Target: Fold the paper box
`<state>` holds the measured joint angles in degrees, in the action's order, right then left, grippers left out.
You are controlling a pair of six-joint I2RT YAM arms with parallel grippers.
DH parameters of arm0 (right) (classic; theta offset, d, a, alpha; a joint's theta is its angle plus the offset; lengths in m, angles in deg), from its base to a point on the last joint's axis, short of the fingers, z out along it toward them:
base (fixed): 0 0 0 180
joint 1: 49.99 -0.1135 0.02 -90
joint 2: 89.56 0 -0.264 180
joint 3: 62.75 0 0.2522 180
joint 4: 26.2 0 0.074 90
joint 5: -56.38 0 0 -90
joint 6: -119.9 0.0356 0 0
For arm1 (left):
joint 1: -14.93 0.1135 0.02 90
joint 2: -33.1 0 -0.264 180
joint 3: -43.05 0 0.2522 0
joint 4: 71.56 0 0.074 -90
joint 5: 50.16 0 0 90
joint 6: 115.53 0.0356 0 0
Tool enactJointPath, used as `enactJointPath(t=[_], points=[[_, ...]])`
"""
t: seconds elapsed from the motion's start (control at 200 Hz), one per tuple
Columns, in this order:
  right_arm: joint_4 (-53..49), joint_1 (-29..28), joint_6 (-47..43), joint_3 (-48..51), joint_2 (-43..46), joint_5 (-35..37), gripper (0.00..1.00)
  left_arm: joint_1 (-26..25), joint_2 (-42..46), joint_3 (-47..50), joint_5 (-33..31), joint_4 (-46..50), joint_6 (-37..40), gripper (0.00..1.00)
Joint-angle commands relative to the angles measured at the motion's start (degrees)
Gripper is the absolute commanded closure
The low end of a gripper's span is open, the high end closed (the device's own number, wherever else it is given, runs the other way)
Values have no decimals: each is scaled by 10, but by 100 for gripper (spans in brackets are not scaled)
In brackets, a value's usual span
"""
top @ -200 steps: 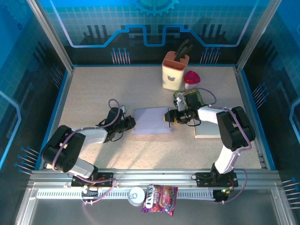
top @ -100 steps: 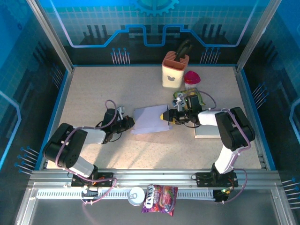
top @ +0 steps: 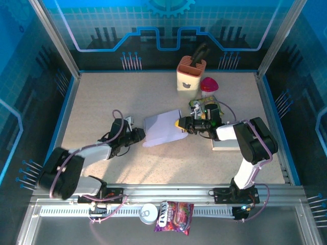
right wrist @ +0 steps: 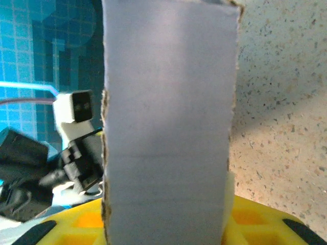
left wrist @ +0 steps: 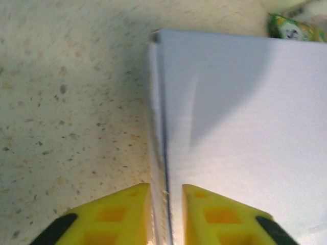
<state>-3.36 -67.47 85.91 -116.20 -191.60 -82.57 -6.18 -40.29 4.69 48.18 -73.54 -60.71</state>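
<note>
One white paper box [top: 162, 128] sits at the middle of the speckled table [top: 112, 97], tilted, with two robot arms reaching in from opposite sides. The right claw [top: 179, 124] meets the box at its right edge; its wrist camera shows one upright cardboard panel standing between the two yellow fingers [right wrist: 76, 224], which are clamped on it. The left claw [top: 141, 134] is at the box's left edge. Seen from that wrist, its two yellow fingers [left wrist: 127, 214] stand narrowly apart, one on either side of the layered cardboard edge. Whether they press on the edge or merely straddle it cannot be told. Behind the box, toward the far wall, stands one cream holder [top: 189, 81] with an orange top and a single dark handle poking out of it. Just beside the holder on its right is one red-topped item [top: 208, 84]. One green packet [top: 200, 106] lies near the right arm's wrist, just behind the box's right end, and its corner also peeks past the box in the left wrist view. One flat pale pad [top: 227, 143] lies on the table under the right arm's forearm. On the metal rail at the near edge, between the two arm bases, rest one round tin [top: 148, 213] and one purple sweet bag [top: 174, 216], touching side by side.
</note>
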Motion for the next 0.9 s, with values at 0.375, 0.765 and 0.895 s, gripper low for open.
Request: enactJointPath(t=[0.375, 0.765, 0.895], points=[[-117, 59, 128, 6, 95, -53, 65, -287, 198, -15, -180, 109, 513, 56], [-386, 75, 51, -56, 149, -54, 62, -354, 62, -77, -369, 61, 660, 47], [-404, 75, 51, -59, 156, -54, 62, -365, 14, -88, -390, 40, 687, 45]])
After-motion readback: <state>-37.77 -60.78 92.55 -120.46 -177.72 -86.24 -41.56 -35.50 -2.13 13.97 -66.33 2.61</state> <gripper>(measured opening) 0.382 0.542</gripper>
